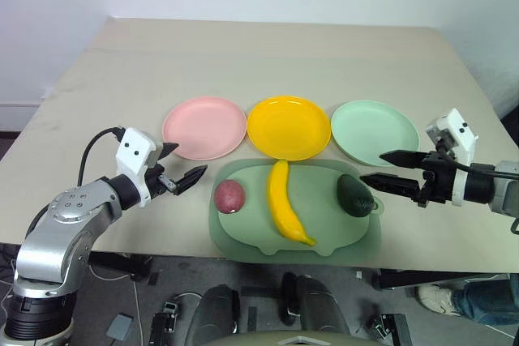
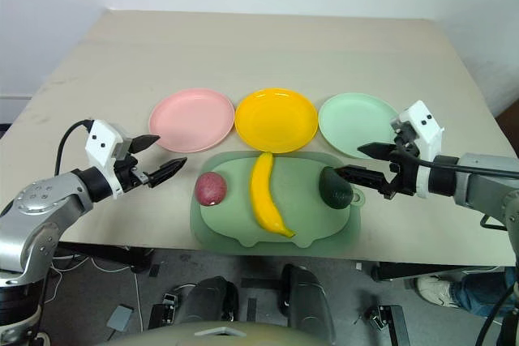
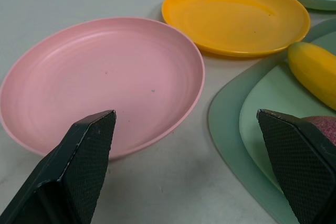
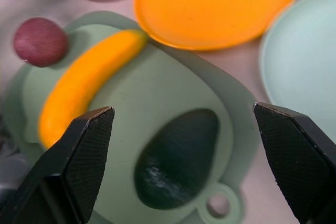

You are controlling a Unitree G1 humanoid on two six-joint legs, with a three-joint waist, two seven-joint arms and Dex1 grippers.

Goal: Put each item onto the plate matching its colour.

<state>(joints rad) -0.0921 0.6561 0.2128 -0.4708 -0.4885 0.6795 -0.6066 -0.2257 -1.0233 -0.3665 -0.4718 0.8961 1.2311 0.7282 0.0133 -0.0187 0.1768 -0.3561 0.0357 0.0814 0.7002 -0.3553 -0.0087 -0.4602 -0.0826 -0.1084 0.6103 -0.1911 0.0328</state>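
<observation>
1. A beige desk carries three round plastic plates in a row across the middle of the frame: a pink plate at left, a yellow plate in the centre and a mint green plate at right. All three are bare.
2. Just below the row lies a pale green pig-shaped tray, its upper edge close under the yellow plate.
3. On the tray rest three toy fruits: a small round reddish-purple fruit at its left end, a long yellow banana running top to bottom through the centre, and a small dark green avocado at its right end.
4. The left pincer, at centre left of the frame, hangs with its two black fingers spread wide and nothing between them, beside the tray's left edge and below the pink plate.
5. The right pincer, at centre right, is likewise spread wide and holds nothing; its tips point toward the avocado from the right, just beside it.
</observation>
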